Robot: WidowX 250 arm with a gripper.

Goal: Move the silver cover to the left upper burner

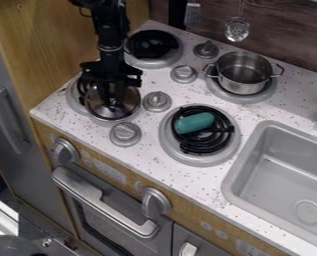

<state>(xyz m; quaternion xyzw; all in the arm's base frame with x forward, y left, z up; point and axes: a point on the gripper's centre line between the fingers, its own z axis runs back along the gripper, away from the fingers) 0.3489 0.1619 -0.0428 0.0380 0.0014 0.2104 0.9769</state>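
My gripper hangs over the front left burner, low against the middle of the silver cover. The cover is a round, shiny lid lying over the right part of that burner, and my gripper hides its centre and knob. Behind it, the left upper burner has a black coiled grate on a grey ring, with nothing on top.
A silver pot stands on the back right burner. On the front right burner's black grate lies a teal object. Grey knobs stick up between the burners, and the sink is at the right.
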